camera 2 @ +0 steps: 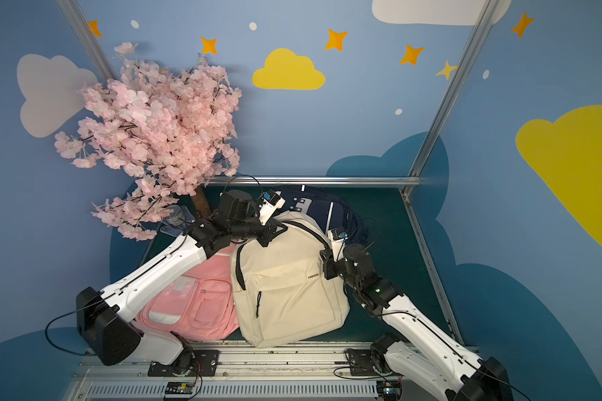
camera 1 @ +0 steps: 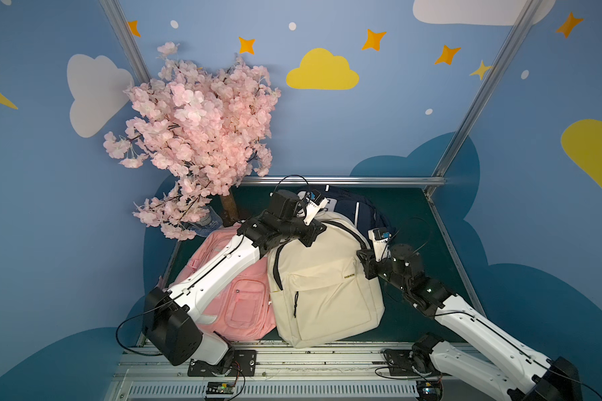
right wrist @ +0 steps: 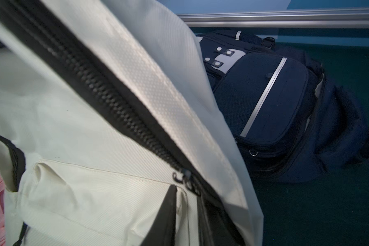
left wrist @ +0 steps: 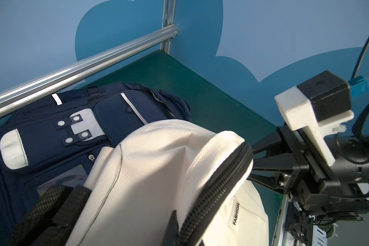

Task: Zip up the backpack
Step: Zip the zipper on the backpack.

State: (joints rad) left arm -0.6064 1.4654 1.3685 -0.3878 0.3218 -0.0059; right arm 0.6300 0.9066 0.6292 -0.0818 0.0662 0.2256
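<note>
A cream backpack (camera 1: 327, 277) (camera 2: 285, 288) lies mid-table with its top propped up. Its black zipper (right wrist: 107, 102) (left wrist: 217, 185) runs over the top and down the right side. My left gripper (camera 1: 313, 232) (left wrist: 179, 232) is shut on the fabric at the backpack's top, beside the zipper. My right gripper (camera 1: 362, 260) (right wrist: 186, 204) sits at the backpack's right side, fingers slightly apart with only cream fabric between them. The zipper slider (right wrist: 184, 179) is just past its fingertips, untouched. The teeth beyond the slider look meshed.
A pink backpack (camera 1: 237, 298) lies under my left arm, partly beneath the cream one. A navy backpack (camera 1: 355, 205) (left wrist: 73, 127) lies behind it by the back rail (camera 1: 344, 180). A pink blossom tree (camera 1: 202, 132) stands at the back left. Green mat (camera 1: 424, 243) shows on the right.
</note>
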